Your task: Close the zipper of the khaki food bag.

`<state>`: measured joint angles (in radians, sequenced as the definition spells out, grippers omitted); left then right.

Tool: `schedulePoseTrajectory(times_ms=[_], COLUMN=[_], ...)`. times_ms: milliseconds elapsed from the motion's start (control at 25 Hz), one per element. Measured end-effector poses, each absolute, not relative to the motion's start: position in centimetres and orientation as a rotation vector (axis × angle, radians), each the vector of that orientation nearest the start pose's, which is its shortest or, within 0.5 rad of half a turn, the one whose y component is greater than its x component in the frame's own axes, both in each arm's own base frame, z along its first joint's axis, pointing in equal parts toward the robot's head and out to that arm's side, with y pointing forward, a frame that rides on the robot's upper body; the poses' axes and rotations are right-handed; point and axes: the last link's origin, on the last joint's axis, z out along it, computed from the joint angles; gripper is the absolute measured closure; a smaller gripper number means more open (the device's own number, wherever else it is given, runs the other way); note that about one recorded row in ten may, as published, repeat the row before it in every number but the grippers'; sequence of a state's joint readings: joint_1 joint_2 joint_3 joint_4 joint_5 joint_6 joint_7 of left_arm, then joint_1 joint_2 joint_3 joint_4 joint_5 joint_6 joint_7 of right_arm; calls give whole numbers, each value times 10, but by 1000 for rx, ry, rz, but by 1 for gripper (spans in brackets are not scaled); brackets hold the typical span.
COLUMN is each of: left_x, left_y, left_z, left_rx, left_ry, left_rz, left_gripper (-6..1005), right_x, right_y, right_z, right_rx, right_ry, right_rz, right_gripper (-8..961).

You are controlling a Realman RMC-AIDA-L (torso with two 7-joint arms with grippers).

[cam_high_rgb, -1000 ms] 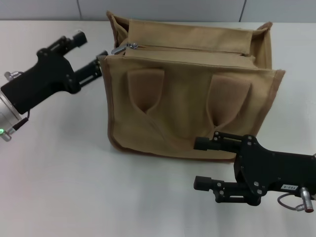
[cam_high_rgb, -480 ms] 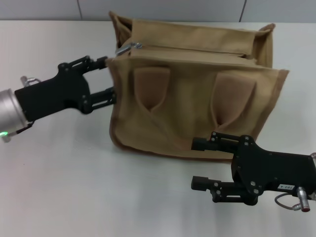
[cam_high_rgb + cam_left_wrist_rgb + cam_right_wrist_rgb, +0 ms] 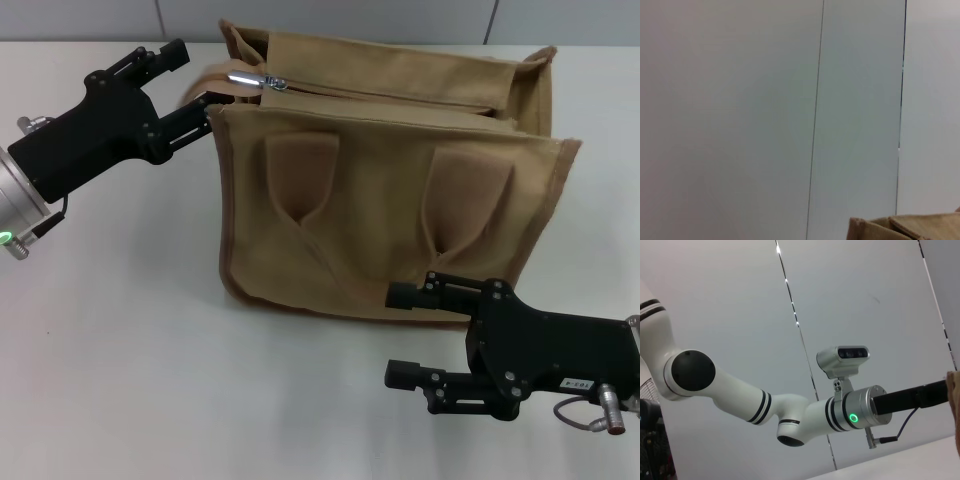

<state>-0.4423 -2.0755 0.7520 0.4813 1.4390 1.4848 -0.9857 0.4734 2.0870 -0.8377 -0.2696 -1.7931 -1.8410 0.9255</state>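
The khaki food bag (image 3: 380, 200) stands in the middle of the table in the head view, its two looped handles lying flat on the near side. The zipper (image 3: 400, 95) runs along the top panel, with its silver pull tab (image 3: 250, 79) at the bag's left end. My left gripper (image 3: 197, 78) is open at that end, just left of the pull tab, with a fold of bag fabric between its fingers. My right gripper (image 3: 398, 334) is open and empty low at the front right, its upper finger against the bag's bottom front edge. A bag corner (image 3: 900, 227) shows in the left wrist view.
The white table (image 3: 120, 350) runs to a grey panelled wall (image 3: 330, 18) behind the bag. The right wrist view shows my left arm (image 3: 790, 415) against the wall and a sliver of the bag (image 3: 955, 395).
My left gripper has risen from the bag's left side to the zipper end at the top. The pull tab and the bag's left end have shifted slightly. The right gripper has barely moved.
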Motion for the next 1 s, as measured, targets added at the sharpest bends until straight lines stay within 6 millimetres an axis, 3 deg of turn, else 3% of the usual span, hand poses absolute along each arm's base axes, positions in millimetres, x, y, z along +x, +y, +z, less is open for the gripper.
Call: schedulePoseTrajectory(times_ms=[200,400,640,1000], left_x=[-266,-268,-270,-267], left_y=[330,321,317,318], left_z=[13,7,9,6], left_rx=[-2280,-2283,-2181,-2200], left_ry=[-344,-311,-376,-376], left_rz=[-1038,-1058,-1153,-1162], left_gripper=[241,326,530,808], right_x=[246,246,247,247], right_y=[240,240,239,235], right_z=[-51,-51,-51,-53], right_rx=[-2848,-2842,-2839,-2829], right_ry=[383,385,392,370], right_rz=[1283,1285,1285,1301], right_gripper=[203,203,203,202])
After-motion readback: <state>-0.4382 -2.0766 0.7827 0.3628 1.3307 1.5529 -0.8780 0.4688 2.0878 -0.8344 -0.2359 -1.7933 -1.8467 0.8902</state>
